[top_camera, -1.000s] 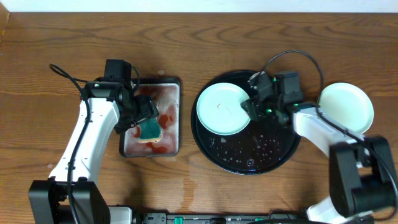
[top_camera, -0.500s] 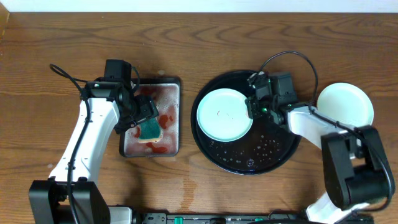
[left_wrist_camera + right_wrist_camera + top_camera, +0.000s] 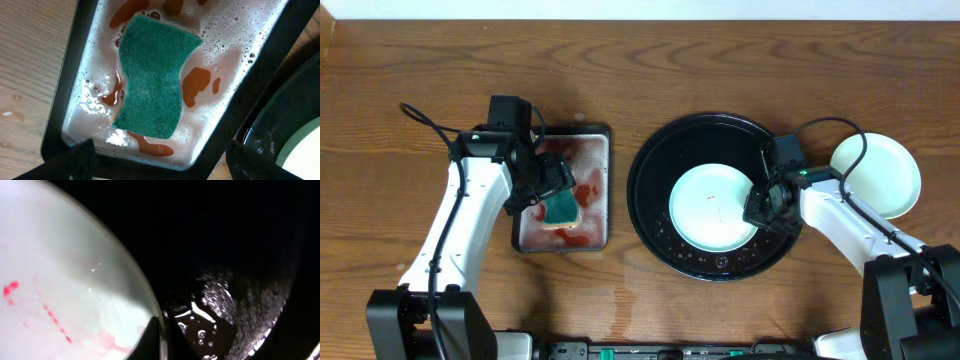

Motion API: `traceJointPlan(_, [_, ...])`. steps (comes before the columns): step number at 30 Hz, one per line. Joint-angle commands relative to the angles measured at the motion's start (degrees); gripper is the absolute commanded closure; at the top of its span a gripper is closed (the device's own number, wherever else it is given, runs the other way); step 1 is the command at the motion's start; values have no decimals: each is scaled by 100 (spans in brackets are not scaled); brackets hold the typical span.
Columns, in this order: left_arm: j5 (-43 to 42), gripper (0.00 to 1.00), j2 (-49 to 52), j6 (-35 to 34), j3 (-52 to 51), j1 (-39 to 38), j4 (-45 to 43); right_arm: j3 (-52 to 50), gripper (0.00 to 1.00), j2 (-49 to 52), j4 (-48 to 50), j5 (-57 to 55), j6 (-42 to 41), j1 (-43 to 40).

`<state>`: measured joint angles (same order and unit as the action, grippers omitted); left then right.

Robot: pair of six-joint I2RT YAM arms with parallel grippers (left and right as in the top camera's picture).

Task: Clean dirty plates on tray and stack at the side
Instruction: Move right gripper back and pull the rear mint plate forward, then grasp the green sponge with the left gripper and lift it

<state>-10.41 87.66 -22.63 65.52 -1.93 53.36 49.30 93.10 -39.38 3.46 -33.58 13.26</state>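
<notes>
— Plates: where do they lie?
— Two show. The smeared plate lies flat inside the tray, near its middle, a little toward the robot's edge. The second plate rests on the table, near the tray's right rim and outside it.
— How dirty is the one in the tray?
— The right wrist view shows thin red streaks and a red spot on its pale face. The black tray floor beside it is wet, with drops and a little foam.
— And the right gripper?
— It sits at that plate's right rim. One dark finger lies over the rim and the other is hidden. It reads as clamped on the plate's edge.
— The left side?
— The left gripper hangs over the small tray, a black-rimmed rectangle left of the round one, with the two rims close together. Its fingers stand wide apart.
— What is in that small tray?
— Foamy water with red patches. A green sponge lies flat in it, below the gap between the spread fingers. As far as I can tell, it touches neither of them.
</notes>
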Motion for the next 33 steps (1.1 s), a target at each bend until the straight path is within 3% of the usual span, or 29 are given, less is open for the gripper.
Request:
traceJointPlan(1, [-9,16,-33,11,39,22,11,-66,72,-31,-15,-166,-492,-20])
traceJointPlan(3, [-9,16,-33,9,39,20,11,-20,67,-101,155,-195,-74,-20])
traceJointPlan(10, [-9,16,-33,11,39,20,13,658,65,-1001,-20,-96,2509,-20])
traceJointPlan(11, [-9,16,-33,11,39,22,11,708,64,-1130,-68,22,2715,-20])
traceJointPlan(12, [-11,0,-33,7,39,22,7,745,64,-1296,-103,210,2894,-20])
traceJointPlan(17, [28,0,2,-153,33,20,-76,756,60,-1943,-142,931,2981,-20])
traceJointPlan(24, [444,31,282,-157,-483,20,-758,754,59,-2109,-317,1204,2979,-20])
traceJointPlan(30, [444,32,726,-160,-970,20,-1408,754,59,-2109,-507,1202,2881,-20])
traceJointPlan(33, [442,47,1027,-157,-1029,20,-1606,754,59,-2109,-573,1152,2588,-20])
